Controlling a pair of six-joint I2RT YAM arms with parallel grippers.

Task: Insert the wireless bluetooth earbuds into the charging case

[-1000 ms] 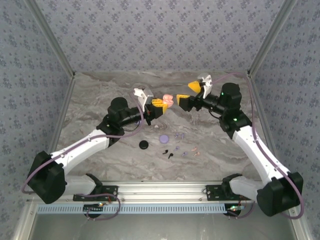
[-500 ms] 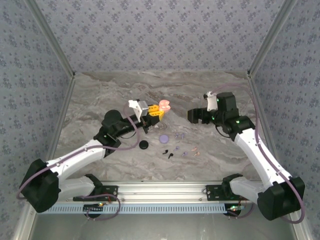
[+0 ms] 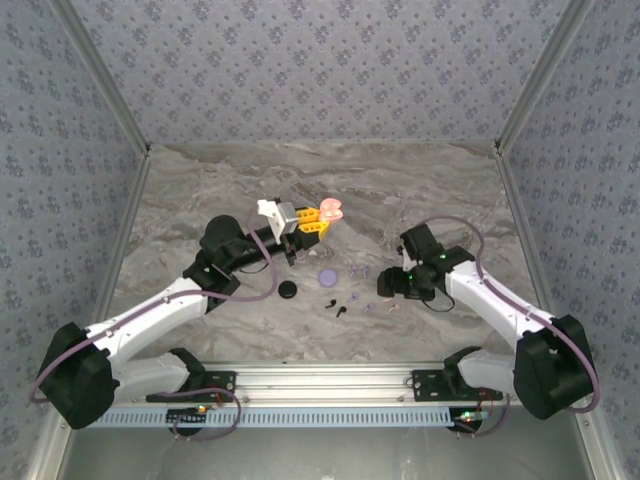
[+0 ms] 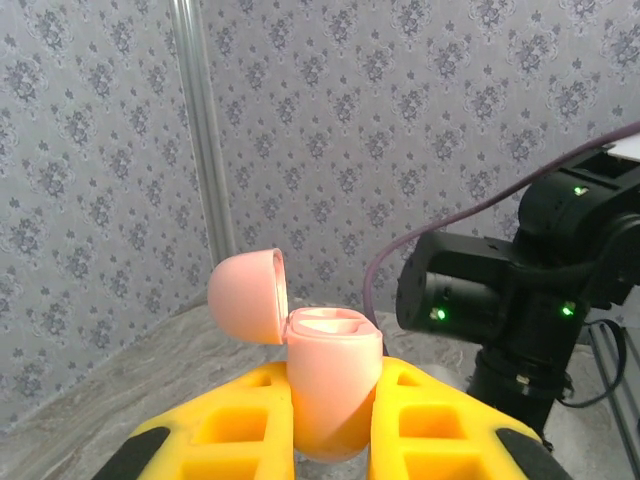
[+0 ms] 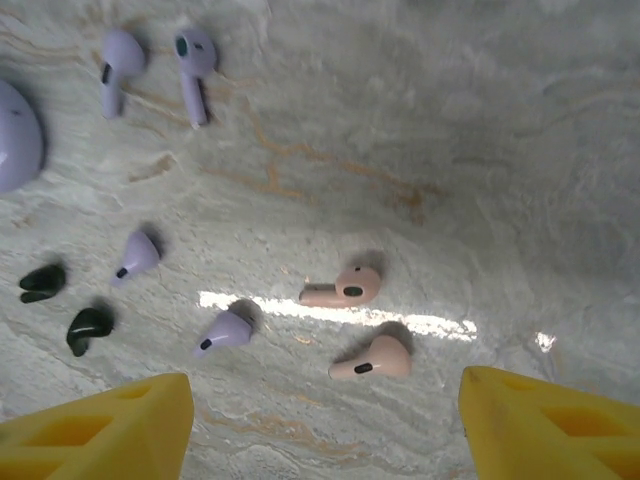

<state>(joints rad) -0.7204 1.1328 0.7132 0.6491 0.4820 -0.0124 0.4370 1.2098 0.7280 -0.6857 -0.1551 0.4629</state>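
The pale pink charging case (image 4: pixel 330 390) stands upright between my left gripper's (image 4: pixel 335 378) yellow fingers, its lid (image 4: pixel 248 297) swung open to the left. In the top view that gripper (image 3: pixel 316 222) holds the case (image 3: pixel 328 209) above the table's middle. My right gripper (image 5: pixel 325 420) hangs open just over the table, with nothing between its fingers. Two pale pink earbuds (image 5: pixel 342 288) (image 5: pixel 372 360) lie just ahead of it. Lilac earbuds (image 5: pixel 122 58) (image 5: pixel 195 55) (image 5: pixel 226 331) and two black ones (image 5: pixel 40 282) (image 5: pixel 88 325) lie to their left. In the top view the right gripper (image 3: pixel 386 287) sits beside the pink earbuds (image 3: pixel 392 301).
A lilac round case (image 3: pixel 326 276) and a black round case (image 3: pixel 288 290) rest on the marble table (image 3: pixel 200 200), left of the scattered earbuds. The lilac case's edge (image 5: pixel 15 135) shows at the far left of the right wrist view. Patterned walls close in three sides.
My right arm has swung down from beside the raised pink case to just over the pink earbuds, its jaws narrowing somewhat. The left arm drew back a little and now holds still.
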